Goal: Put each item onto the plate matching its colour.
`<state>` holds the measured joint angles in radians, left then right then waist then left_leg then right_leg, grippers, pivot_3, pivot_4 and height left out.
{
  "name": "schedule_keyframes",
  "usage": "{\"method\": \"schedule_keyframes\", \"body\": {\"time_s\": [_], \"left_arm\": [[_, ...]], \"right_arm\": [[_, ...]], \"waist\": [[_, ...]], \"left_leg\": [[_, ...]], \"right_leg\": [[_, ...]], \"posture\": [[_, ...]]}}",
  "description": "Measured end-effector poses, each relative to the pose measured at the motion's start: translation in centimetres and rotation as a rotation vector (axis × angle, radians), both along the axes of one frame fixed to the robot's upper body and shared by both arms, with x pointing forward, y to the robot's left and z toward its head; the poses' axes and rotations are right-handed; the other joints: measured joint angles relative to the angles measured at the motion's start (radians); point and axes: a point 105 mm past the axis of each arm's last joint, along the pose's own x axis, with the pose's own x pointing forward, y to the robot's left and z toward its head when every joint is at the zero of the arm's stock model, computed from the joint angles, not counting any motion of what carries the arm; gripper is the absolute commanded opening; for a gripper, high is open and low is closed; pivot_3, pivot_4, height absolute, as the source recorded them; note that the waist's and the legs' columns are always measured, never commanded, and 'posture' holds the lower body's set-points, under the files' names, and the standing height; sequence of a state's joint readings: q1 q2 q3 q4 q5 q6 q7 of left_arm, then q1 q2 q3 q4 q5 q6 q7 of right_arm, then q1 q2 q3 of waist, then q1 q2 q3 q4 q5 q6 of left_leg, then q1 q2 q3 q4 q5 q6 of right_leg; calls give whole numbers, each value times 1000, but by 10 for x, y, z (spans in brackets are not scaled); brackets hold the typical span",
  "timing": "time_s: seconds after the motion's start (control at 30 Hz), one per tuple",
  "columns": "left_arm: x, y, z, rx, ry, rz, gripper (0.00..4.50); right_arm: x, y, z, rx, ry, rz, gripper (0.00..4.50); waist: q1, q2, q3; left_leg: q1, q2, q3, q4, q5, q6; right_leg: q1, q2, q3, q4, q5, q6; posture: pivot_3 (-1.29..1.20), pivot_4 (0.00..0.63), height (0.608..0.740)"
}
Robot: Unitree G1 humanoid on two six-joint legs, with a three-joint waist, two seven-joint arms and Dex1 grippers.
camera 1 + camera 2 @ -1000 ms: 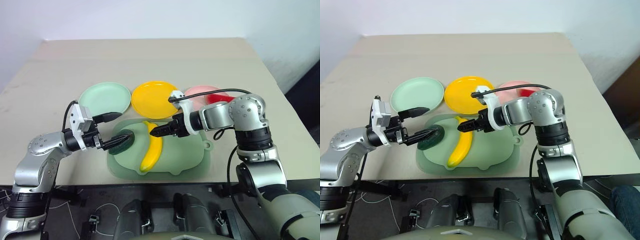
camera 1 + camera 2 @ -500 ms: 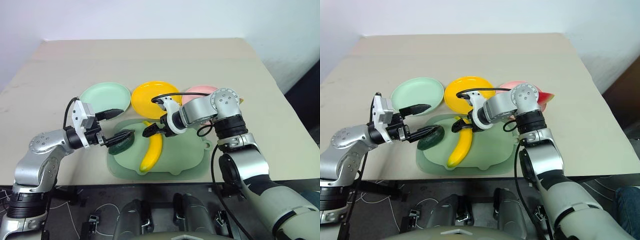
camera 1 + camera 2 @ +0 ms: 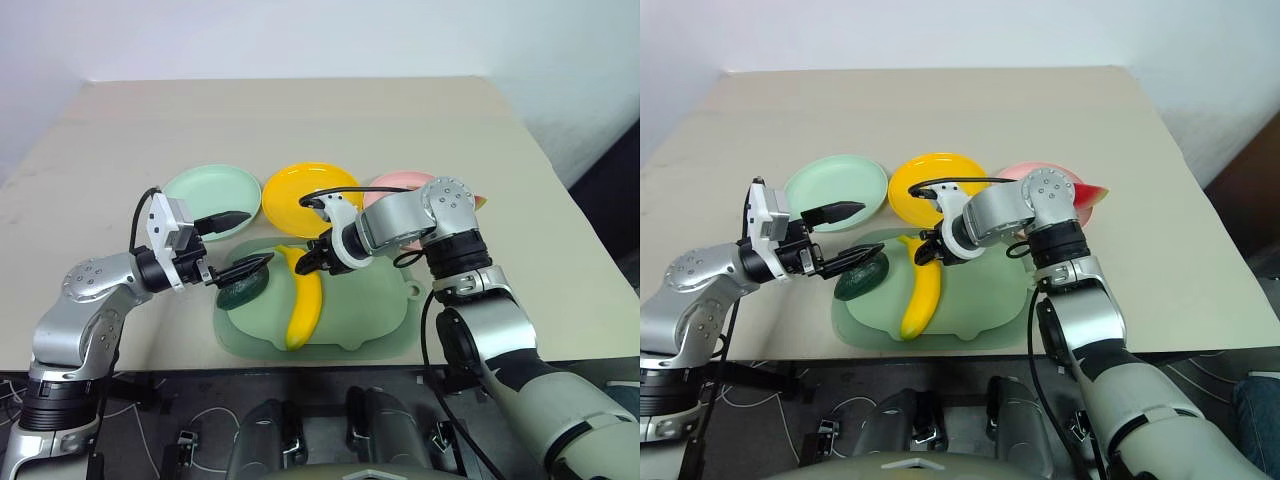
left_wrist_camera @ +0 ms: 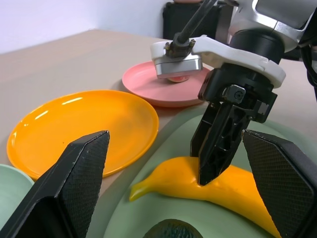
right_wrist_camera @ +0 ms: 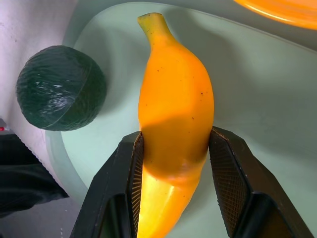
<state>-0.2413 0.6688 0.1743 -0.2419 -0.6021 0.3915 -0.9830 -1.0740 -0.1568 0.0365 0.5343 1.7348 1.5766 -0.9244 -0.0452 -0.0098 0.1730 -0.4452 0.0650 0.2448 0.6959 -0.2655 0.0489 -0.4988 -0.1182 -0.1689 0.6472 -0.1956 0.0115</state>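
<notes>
Yellow is the colour in play: in the left eye view the right gripper (image 3: 318, 263), which a second ago stood spread above the long curved yellow toy banana (image 3: 303, 303), has come down onto its upper end near the far edge of the pale green rounded mat (image 3: 385, 322), and the banana now lies at a slightly different angle on the mat than before. The dark green egg-shaped toy avocado (image 3: 243, 288) sits at the mat's left edge, with the left gripper (image 3: 242, 240) spread wide just above it. Beyond the mat's far edge stand the mint green round plate (image 3: 205, 192), the bright yellow round plate (image 3: 306, 196) and the pink round plate (image 3: 405, 185).

From the right eye view, a red watermelon wedge with green rind (image 3: 1087, 194) peeks out at the pink plate's right side, probably resting on it, though the arm hides most of it.

Seen from the left wrist, the right gripper's black fingers stand upright on the banana's back.

At the right wrist, both pads (image 5: 229, 178) press the banana's flanks: it is pinched. By my reading the grasp is made, and lifting it to the yellow plate comes next; the avocado waits.
</notes>
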Motion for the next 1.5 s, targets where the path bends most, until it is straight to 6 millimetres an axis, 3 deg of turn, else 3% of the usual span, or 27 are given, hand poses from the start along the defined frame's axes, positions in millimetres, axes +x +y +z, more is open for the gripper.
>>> {"method": "schedule_keyframes", "body": {"time_s": [0.1,0.3,0.43,0.73,1.0,1.17,1.4,1.5], "left_arm": [[0,0,0,-1,3,2,4500],[1,1,-2,-7,16,6,4500],[3,6,-5,-18,25,8,4500],[1,23,-15,-37,29,35,4500],[-6,20,-16,-35,20,47,4500],[-7,17,-13,-41,16,49,4500],[-7,18,-13,-35,15,49,4500],[-6,18,-13,-35,15,51,4500]], "right_arm": [[1,-5,4,21,3,-10,1643],[-2,-29,32,40,-99,80,1643],[5,-39,42,60,-114,48,1643],[69,-50,77,97,-225,-215,1643],[115,-45,69,156,-312,-408,1643],[120,-39,48,137,-304,-451,1643],[124,-33,45,90,-380,-408,1643],[123,-30,44,68,-406,-368,2677]], "waist": [[0,0,0],[0,0,0],[-1,0,0],[2,1,1],[0,1,1],[-3,1,1],[-10,1,1],[-15,1,1]], "left_leg": [[0,0,0,0,0,0],[0,0,-1,0,0,0],[1,0,-1,0,0,0],[0,0,0,-1,0,0],[-1,0,1,-2,0,0],[-1,0,2,-2,0,0],[0,0,2,-2,0,0],[0,0,1,-2,0,-1]], "right_leg": [[0,0,0,0,0,0],[0,-1,0,-1,0,0],[0,0,0,-1,0,0],[0,0,0,-2,0,0],[-2,0,0,-1,0,1],[-2,0,0,0,0,1],[-2,0,0,0,-1,1],[-2,0,0,0,-1,1]], "posture": [[0,150,696],[0,150,696],[0,150,696],[0,150,696],[0,150,696],[0,150,696],[0,150,696],[0,150,696]]}}
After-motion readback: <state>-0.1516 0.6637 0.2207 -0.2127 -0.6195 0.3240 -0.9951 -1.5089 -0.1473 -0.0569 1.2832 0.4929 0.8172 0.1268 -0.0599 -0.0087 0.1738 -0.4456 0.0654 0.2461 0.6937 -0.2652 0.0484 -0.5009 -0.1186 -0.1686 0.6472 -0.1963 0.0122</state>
